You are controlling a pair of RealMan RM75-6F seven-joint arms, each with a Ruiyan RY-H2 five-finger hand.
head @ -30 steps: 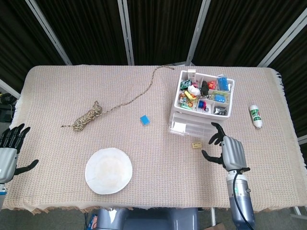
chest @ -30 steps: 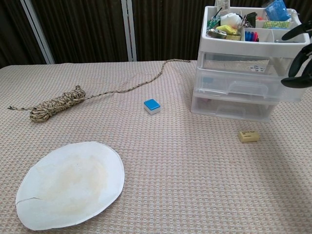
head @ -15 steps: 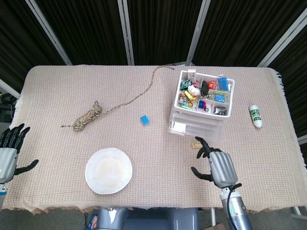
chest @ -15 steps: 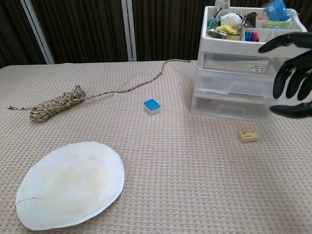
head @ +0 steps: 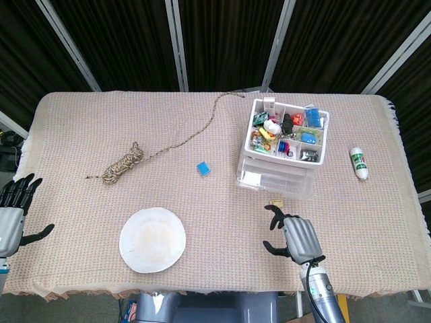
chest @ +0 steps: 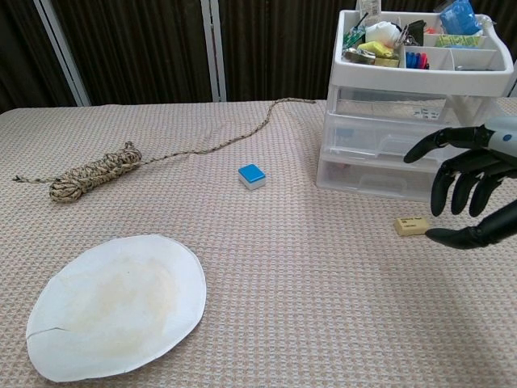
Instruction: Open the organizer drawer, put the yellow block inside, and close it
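While lying loose on the table [head: 81, 114] just in front of the organizer, near the right end of the front edge: yellow block [chest: 412, 225], unheld, drawers above it shut. Right hand [chest: 468, 190] spread with nothing in it, hovering beside the block on the right, fingers pointed mostly sideways; judged placed for a pickup, though no drawer stands open to receive it. Organizer [head: 281, 149] toward the back right corner, top tray full of small items. Left hand [head: 12, 215] at the left edge, fingers apart, holding nothing. Blue block [head: 203, 168] mid-table; rope [head: 124, 163] toward the back left; paper plate [head: 153, 239] near the front edge; white bottle [head: 359, 163] by the right edge.
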